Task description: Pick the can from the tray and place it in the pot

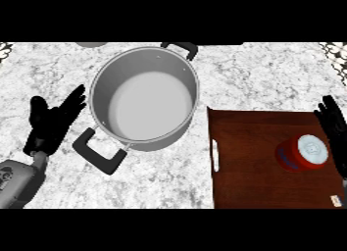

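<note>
Left hand (52,122) open, empty, left of pot (144,98); right hand (341,139) open, empty, beside can (304,153) on tray (256,181) right of pot.

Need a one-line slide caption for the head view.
Red can upright on brown tray, steel pot empty, both robot hands open.

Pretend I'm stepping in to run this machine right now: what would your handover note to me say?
Left hand: open, beside the pot, holding nothing.
Right hand: open, at the view's right edge, just right of the can.
Red can: upright on the brown tray.
Steel pot: left of the tray, nothing inside.
Done: nothing yet.
Left: grasp the can, lift it, carry it left, set it in the pot.
</note>
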Controlling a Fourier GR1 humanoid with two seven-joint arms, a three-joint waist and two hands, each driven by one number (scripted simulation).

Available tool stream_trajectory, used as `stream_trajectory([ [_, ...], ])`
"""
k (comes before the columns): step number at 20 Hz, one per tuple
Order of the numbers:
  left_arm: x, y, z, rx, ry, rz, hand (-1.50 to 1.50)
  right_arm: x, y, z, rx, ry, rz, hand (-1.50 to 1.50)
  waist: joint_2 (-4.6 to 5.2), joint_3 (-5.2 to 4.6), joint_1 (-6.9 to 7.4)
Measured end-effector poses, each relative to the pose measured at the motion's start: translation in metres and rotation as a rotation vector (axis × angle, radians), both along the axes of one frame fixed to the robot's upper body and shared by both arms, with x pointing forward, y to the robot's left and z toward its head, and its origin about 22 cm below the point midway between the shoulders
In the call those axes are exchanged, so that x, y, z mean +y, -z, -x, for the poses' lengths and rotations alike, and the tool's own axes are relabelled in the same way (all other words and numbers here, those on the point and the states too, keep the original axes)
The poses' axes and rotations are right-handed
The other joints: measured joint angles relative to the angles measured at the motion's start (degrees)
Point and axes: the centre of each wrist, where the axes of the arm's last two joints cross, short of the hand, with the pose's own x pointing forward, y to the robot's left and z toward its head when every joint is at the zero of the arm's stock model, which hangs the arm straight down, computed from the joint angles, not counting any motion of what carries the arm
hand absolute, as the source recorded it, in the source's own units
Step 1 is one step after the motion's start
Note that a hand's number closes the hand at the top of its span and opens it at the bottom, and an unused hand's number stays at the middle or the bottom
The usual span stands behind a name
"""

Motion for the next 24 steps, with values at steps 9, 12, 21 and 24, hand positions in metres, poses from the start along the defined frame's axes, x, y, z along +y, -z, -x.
stream_trajectory([
  [9, 0.050, 0.014, 0.015, 0.002, -0.234, -0.195, 0.00, 0.002, -0.068, -0.014, -0.179, 0.102, 0.286, -1.50, -0.46, 0.37, 1.35],
  [12, 0.061, 0.019, 0.022, 0.037, -0.298, -0.211, 0.00, 0.016, -0.067, -0.003, -0.302, 0.233, 0.363, -1.50, -0.55, 0.56, 0.87],
  [21, 0.059, 0.017, 0.033, 0.061, -0.344, -0.229, 0.00, 0.064, -0.089, 0.057, -0.292, 0.250, 0.581, -1.50, -0.30, 0.64, 0.80],
  [24, 0.058, 0.017, 0.033, 0.065, -0.349, -0.224, 0.00, 0.064, -0.104, 0.071, -0.173, 0.246, 0.693, -1.50, -0.25, 0.56, 0.51],
])
